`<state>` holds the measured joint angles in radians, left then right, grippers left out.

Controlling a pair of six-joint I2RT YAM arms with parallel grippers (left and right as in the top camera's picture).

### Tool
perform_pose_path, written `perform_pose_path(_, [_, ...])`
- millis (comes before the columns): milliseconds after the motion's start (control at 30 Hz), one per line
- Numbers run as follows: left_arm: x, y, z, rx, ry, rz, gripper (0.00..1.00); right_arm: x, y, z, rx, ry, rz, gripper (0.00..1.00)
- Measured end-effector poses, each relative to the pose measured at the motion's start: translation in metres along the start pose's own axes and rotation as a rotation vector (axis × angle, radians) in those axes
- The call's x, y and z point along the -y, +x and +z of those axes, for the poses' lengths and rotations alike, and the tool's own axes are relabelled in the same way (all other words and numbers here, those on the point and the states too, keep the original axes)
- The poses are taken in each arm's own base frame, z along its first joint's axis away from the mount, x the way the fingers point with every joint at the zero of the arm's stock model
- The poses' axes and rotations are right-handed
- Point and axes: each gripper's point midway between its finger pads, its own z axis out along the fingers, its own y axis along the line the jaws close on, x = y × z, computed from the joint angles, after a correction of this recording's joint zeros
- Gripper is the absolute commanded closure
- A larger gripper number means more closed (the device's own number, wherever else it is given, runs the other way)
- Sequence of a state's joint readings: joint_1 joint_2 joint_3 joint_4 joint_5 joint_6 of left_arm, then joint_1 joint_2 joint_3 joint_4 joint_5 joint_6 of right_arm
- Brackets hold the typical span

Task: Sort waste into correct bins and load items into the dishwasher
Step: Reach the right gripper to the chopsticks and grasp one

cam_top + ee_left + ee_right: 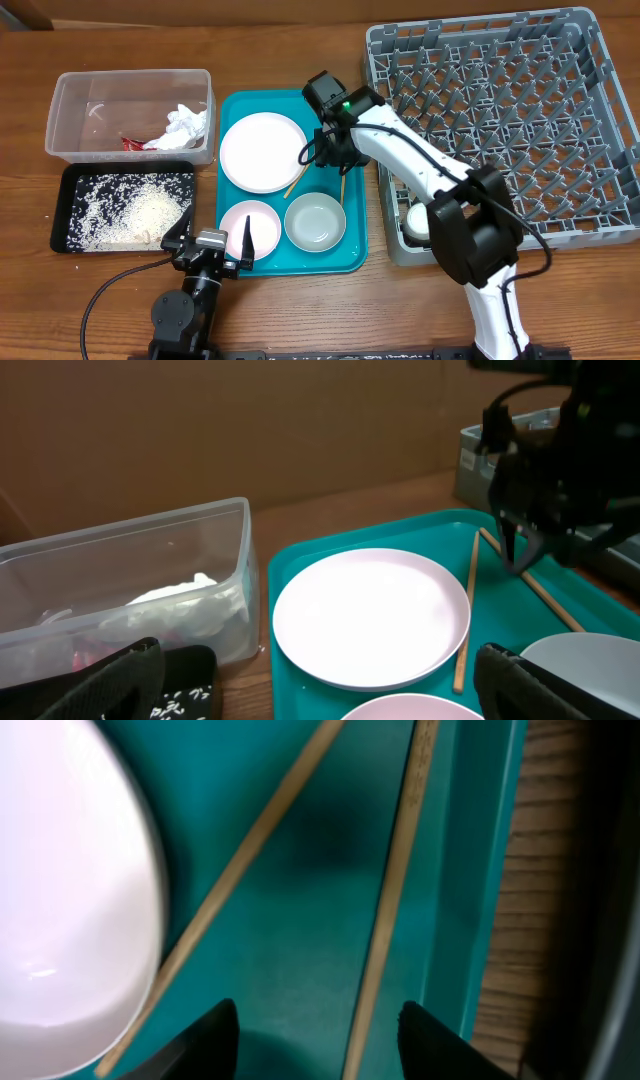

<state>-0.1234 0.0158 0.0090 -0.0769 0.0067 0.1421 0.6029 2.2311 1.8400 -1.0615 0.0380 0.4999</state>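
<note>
Two thin wooden chopsticks (pixel 390 900) lie splayed on the smooth teal tray (pixel 300 940), beside the glossy round white plate (pixel 70 900). Above them hovers the right gripper (pixel 318 1038), jaws wide, seemingly empty. Left gripper (pixel 210 243) jaws are spread wide too.

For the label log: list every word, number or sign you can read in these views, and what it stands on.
No text can be read in any view.
Red snack wrapper in the clear tub: printed, but too small and blurred to read.
</note>
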Motion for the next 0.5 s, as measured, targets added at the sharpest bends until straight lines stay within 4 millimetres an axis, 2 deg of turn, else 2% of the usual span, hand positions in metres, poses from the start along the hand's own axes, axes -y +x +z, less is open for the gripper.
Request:
perform_pose_path(133, [0.000, 0.000, 0.000, 0.000, 0.000, 0.000, 0.00, 0.006, 0.009, 0.027, -0.051, 0.041, 0.015, 0.60])
perform_pose_path(167, [0.000, 0.000, 0.000, 0.000, 0.000, 0.000, 0.00, 0.008, 0.011, 0.033, -0.061, 0.050, 0.017, 0.67])
perform_pose_path(200, [0.000, 0.000, 0.000, 0.000, 0.000, 0.000, 0.00, 0.008, 0.011, 0.034, -0.060, 0.056, 0.017, 0.73])
perform_pose_path(333, [0.000, 0.000, 0.000, 0.000, 0.000, 0.000, 0.00, 0.008, 0.011, 0.034, -0.056, 0.058, 0.036, 0.91])
perform_pose_path(433, [0.000, 0.000, 0.000, 0.000, 0.000, 0.000, 0.00, 0.011, 0.015, 0.033, -0.075, 0.070, 0.043, 0.96])
perform_pose_path(500, [0.000, 0.000, 0.000, 0.000, 0.000, 0.000, 0.00, 0.013, 0.017, 0.031, -0.085, 0.077, 0.044, 0.96])
